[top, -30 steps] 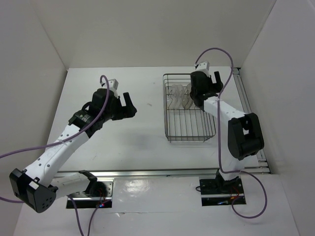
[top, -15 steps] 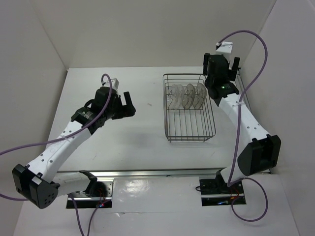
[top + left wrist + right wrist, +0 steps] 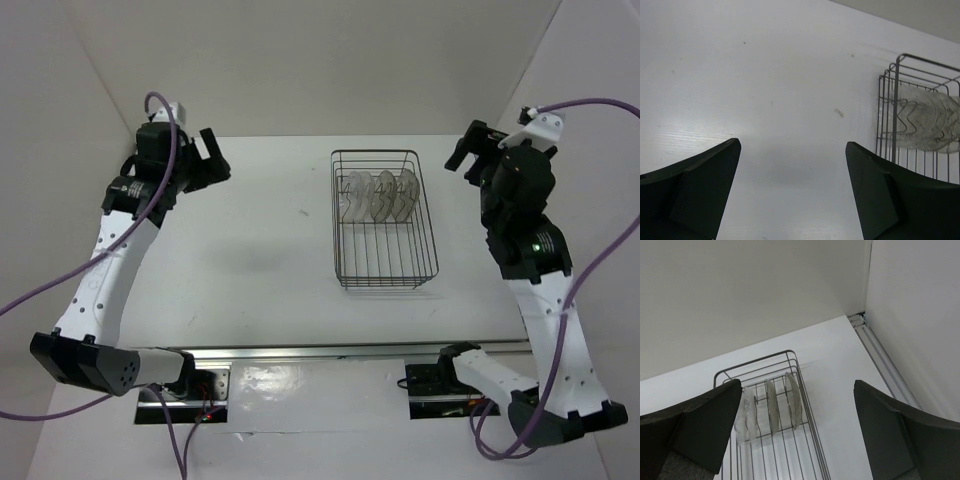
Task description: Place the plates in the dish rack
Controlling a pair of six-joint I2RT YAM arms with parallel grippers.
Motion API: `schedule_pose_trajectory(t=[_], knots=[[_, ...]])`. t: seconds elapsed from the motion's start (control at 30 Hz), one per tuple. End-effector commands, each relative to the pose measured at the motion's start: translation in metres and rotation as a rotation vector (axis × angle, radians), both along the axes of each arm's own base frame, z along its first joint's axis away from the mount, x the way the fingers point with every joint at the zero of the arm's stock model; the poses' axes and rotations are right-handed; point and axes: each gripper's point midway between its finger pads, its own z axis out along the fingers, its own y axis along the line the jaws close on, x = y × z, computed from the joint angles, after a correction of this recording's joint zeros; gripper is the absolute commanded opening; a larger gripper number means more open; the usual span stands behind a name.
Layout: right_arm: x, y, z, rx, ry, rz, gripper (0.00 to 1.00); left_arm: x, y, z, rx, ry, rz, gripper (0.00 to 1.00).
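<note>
The dish rack (image 3: 385,225) is a dark wire basket right of the table's centre. Several translucent plates (image 3: 377,195) stand on edge between the dividers at its far end. My left gripper (image 3: 213,156) is open and empty, raised at the far left, well away from the rack. My right gripper (image 3: 465,147) is open and empty, raised to the right of the rack. The left wrist view shows the rack's corner (image 3: 896,107) and plates (image 3: 932,120) beyond my open left gripper (image 3: 792,190). The right wrist view looks down between my open right gripper (image 3: 798,386) at the rack (image 3: 805,440) and plates (image 3: 771,407).
White walls close the table at the back and both sides. A metal rail (image 3: 500,200) runs along the right edge, also in the right wrist view (image 3: 885,362). Another rail (image 3: 340,350) runs along the near edge by the arm bases.
My right gripper has lifted out of the rack and swung up to the right, with the plates left standing. My left arm has risen and swung to the far left.
</note>
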Motion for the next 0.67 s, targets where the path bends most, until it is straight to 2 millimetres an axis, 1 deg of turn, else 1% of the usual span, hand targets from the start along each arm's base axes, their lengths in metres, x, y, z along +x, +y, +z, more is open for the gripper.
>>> schedule_pose_trajectory(t=[0.0, 0.03, 0.07, 0.13, 0.17, 0.2, 0.27, 0.3, 0.33, 0.43, 0.47, 0.5, 0.6, 0.63], knots=[[-0.019, 0.002, -0.042, 0.002, 0.140, 0.029, 1.00, 0.002, 0.016, 0.011, 0.028, -0.017, -0.016, 1.00], [-0.027, 0.000, -0.038, 0.007, 0.119, 0.029, 1.00, 0.001, 0.022, 0.010, 0.018, -0.019, -0.007, 1.00], [-0.031, -0.001, -0.038, 0.008, 0.114, 0.029, 1.00, 0.000, 0.023, 0.011, -0.003, -0.027, -0.008, 1.00], [-0.039, 0.000, -0.038, -0.003, 0.110, 0.040, 1.00, -0.002, 0.022, 0.005, -0.040, -0.024, -0.028, 1.00], [-0.044, 0.001, -0.036, -0.001, 0.098, 0.050, 1.00, -0.005, 0.026, 0.009, -0.059, -0.040, -0.016, 1.00], [-0.048, -0.005, -0.034, -0.003, 0.088, 0.020, 1.00, -0.007, 0.028, 0.010, -0.064, -0.049, -0.015, 1.00], [-0.051, -0.004, -0.033, -0.005, 0.087, 0.021, 1.00, -0.013, 0.026, 0.012, -0.069, -0.064, -0.025, 1.00], [-0.052, -0.007, -0.033, -0.007, 0.087, 0.006, 1.00, -0.018, 0.026, 0.020, -0.070, -0.088, -0.026, 1.00], [-0.054, -0.004, -0.031, -0.005, 0.078, 0.018, 1.00, -0.020, 0.028, 0.018, -0.065, -0.086, -0.017, 1.00], [-0.055, -0.003, -0.031, -0.009, 0.077, 0.014, 1.00, -0.022, 0.028, 0.020, -0.066, -0.099, -0.018, 1.00], [-0.054, -0.003, -0.034, -0.011, 0.085, 0.014, 1.00, -0.022, 0.028, 0.020, -0.066, -0.099, -0.018, 1.00], [-0.054, -0.003, -0.034, -0.013, 0.085, 0.009, 1.00, -0.022, 0.030, 0.016, -0.061, -0.091, -0.009, 1.00], [-0.056, -0.003, -0.036, -0.015, 0.084, 0.008, 1.00, -0.022, 0.030, 0.016, -0.061, -0.091, -0.009, 1.00], [-0.057, -0.005, -0.035, -0.017, 0.084, -0.007, 1.00, -0.025, 0.028, 0.019, -0.066, -0.099, -0.018, 1.00]])
